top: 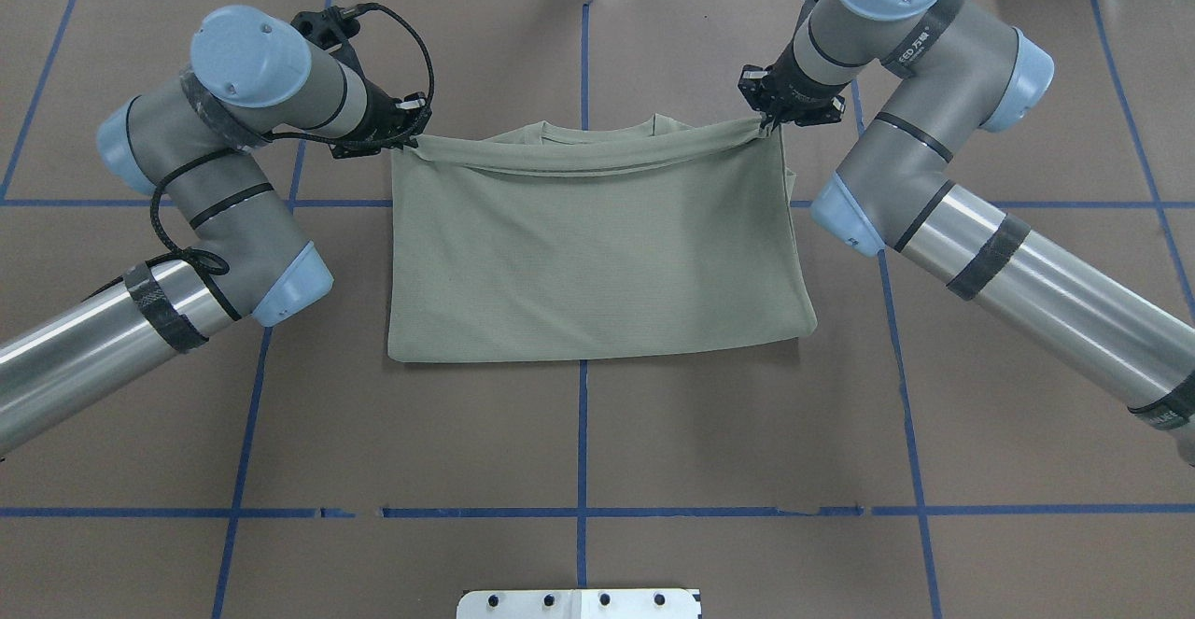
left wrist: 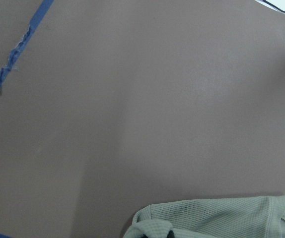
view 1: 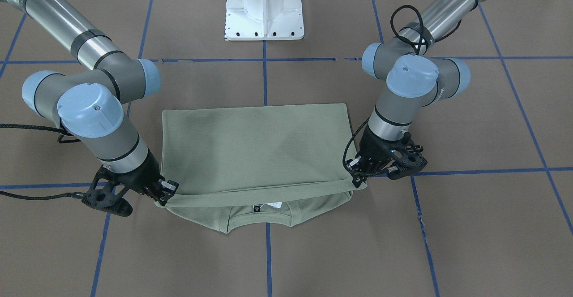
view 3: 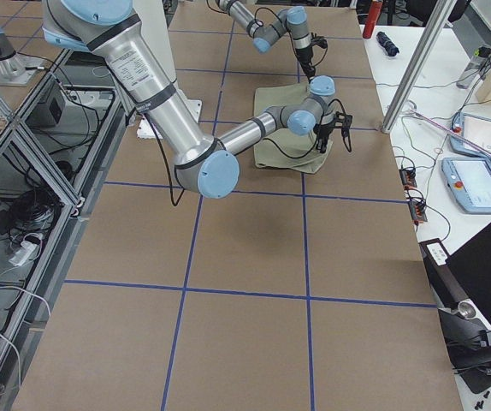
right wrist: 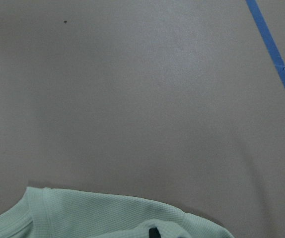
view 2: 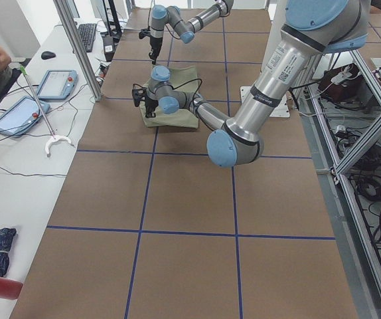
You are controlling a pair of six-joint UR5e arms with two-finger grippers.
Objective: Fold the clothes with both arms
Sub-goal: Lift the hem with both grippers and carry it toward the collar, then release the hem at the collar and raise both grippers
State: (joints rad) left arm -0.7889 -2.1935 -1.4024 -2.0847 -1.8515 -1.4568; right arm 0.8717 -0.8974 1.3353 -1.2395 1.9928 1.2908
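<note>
Green knit cloth is pinched in both of my jaws right now. It is the shirt (top: 597,264), and it lies flat in the middle of the brown table (top: 597,442), on top of the blue tape lines (top: 581,451). My left gripper (top: 409,133) is closed on the far left corner of the top layer. My right gripper (top: 767,122) is closed on the far right corner. The edge between them hangs a little above the layer below and runs across like a soft line. I think the bottom half of the shirt has been brought up over the top half, because the near edge is one smooth fold. On the far side the collar (view 1: 259,220) peeks out, with its black neck label (view 1: 257,208) and white hang tag (view 1: 274,205) showing. I see no sleeves sticking out, so I guess they are tucked inside, but I cannot see them to be sure. So the big fold looks almost done. What is left, I think, is to lay this edge down flat near the collar and let go. The shirt is wide, so it may need one more fold from side to side to make it small and neat.
</note>
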